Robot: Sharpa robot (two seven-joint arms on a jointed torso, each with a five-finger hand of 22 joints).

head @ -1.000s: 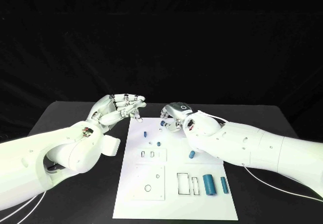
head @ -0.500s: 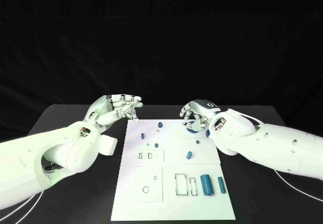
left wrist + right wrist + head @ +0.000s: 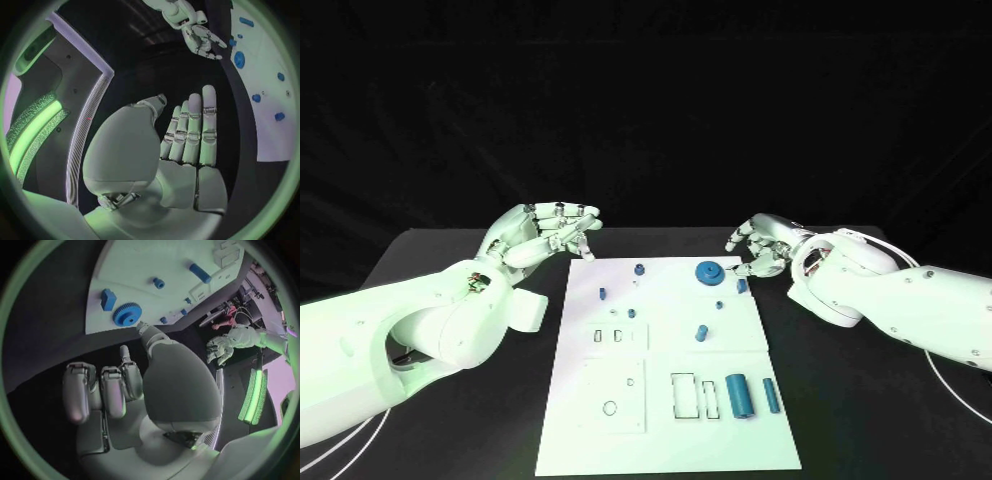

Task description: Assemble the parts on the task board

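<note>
Right of centre in the head view, the right hand (image 3: 764, 250) hangs over the black desk (image 3: 877, 360) just off the board's (image 3: 625, 420) upper right edge, fingers loosely curled and apart, holding nothing. Its wrist view shows the palm empty, with the thumb tip close beside a blue gear (image 3: 127, 314); I cannot tell whether they touch. That gear (image 3: 710, 271) lies flat on the board near its top right corner, with a small blue block (image 3: 741, 286) just below and to its right.

At centre left, the left hand (image 3: 548, 232) is raised off the board's upper left corner, fingers bent inward and empty; its wrist view shows the fingers side by side and nearly straight, nothing in them.

Further down the board lie small blue pegs (image 3: 603, 294) in the upper middle, a short blue pin (image 3: 702, 332) at centre, and two blue cylinders (image 3: 738, 396) at lower right beside a rectangular slot (image 3: 689, 394).
</note>
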